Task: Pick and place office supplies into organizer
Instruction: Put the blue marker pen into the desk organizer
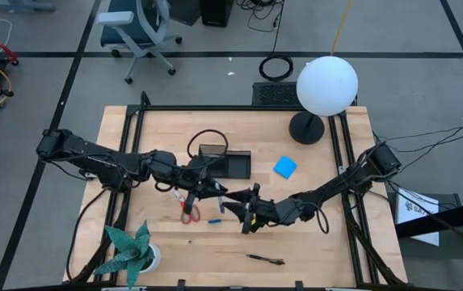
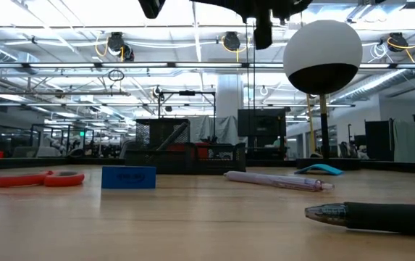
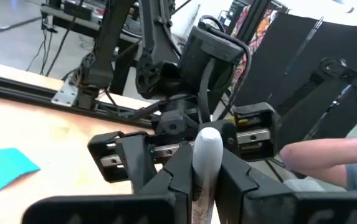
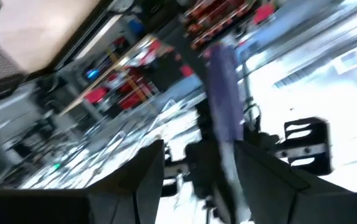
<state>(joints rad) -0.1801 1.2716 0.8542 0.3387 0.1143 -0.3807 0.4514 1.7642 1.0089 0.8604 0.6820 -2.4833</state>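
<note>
The left gripper (image 1: 217, 191) is clamped on a pale pen (image 3: 207, 146) above the middle of the table, with the pen's tip sticking out beyond its fingers. The right gripper (image 1: 246, 204) faces it from just to the right, its fingers (image 4: 150, 180) standing apart on either side of that pen. They do not appear to press on it, though the blurred right wrist view leaves contact unsure.

This looks like a hand-over between the arms. To do it well, the right fingers should close squarely on the free end, clear of the left fingers, and the left should let go only once that grip is firm. Otherwise the pen could drop among the things below.

The organizer (image 1: 227, 163) sits just beyond the two grippers, on the far side. The short carry should keep the pen aligned with a compartment's length.

On the table lie the red-handled scissors (image 1: 187, 208), a small blue piece (image 1: 215, 220), the blue notepad (image 1: 285, 167) to the right, and a dark pen (image 1: 265, 259) near the front edge.
</note>
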